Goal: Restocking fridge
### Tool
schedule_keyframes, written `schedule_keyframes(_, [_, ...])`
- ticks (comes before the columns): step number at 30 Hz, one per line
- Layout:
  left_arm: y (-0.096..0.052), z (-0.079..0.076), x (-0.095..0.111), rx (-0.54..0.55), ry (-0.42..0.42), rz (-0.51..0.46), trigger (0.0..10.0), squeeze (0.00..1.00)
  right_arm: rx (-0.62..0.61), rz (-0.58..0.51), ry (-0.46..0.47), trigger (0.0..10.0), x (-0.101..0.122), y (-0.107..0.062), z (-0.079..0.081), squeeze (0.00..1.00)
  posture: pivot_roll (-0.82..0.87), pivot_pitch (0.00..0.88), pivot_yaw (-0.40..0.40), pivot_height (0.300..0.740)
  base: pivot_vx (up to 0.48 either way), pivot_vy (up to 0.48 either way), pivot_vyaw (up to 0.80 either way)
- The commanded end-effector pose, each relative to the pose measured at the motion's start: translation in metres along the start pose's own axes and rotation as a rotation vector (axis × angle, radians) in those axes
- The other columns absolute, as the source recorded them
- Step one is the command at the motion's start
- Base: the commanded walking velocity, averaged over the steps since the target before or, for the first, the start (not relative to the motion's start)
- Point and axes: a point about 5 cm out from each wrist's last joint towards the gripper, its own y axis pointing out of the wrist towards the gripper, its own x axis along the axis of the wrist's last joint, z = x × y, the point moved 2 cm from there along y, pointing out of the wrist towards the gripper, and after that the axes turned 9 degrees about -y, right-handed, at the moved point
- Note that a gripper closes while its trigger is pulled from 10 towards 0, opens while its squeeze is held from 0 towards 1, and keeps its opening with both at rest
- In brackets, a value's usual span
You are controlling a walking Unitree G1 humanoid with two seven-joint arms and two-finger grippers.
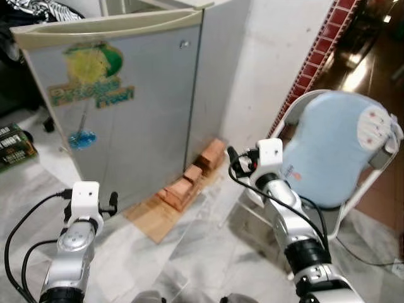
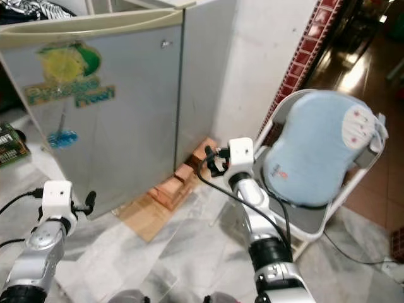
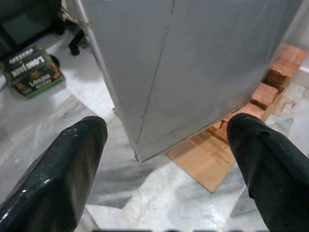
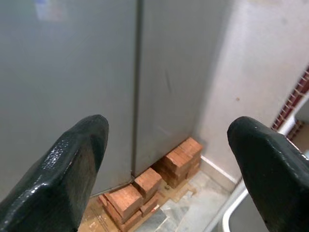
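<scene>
A small grey fridge (image 1: 139,107) stands ahead with its door shut; a yellow and green sticker (image 1: 91,76) is on the door. My left gripper (image 1: 112,203) is held low before the door's lower corner, open and holding nothing, as the left wrist view (image 3: 166,140) confirms. My right gripper (image 1: 236,165) is held near the fridge's right side, also open and bare (image 4: 169,140), pointing at the gap between the fridge and the white wall (image 1: 271,57).
Red bricks (image 1: 189,180) and a sheet of cardboard (image 1: 158,218) lie at the fridge's right foot. A folding chair with a pale blue cushion (image 1: 334,151) stands close on the right. A green carton (image 1: 12,145) lies on the marble floor at left.
</scene>
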Motion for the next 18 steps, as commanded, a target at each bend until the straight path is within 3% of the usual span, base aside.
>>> schedule_keyframes(1, [0.004, -0.006, 0.004, -0.016, 0.003, -0.012, 10.0, 0.0, -0.036, 0.026, -0.009, 10.0, -0.005, -0.004, -0.012, 0.0, 0.07, 0.0, -0.061, 0.74, 0.0, 0.48, -0.66])
schedule_keyframes(11, [0.013, 0.008, 0.016, 0.031, 0.006, -0.037, 10.0, 0.0, -0.034, 0.03, -0.008, 10.0, -0.005, -0.006, -0.011, 0.0, 0.06, 0.0, -0.058, 0.74, 0.0, 0.48, -0.73])
schedule_keyframes(18, [0.018, 0.012, 0.022, 0.042, 0.01, -0.058, 10.0, 0.0, -0.039, 0.031, -0.01, 10.0, -0.004, -0.007, -0.012, 0.0, 0.06, 0.0, -0.057, 0.74, 0.0, 0.48, -0.12])
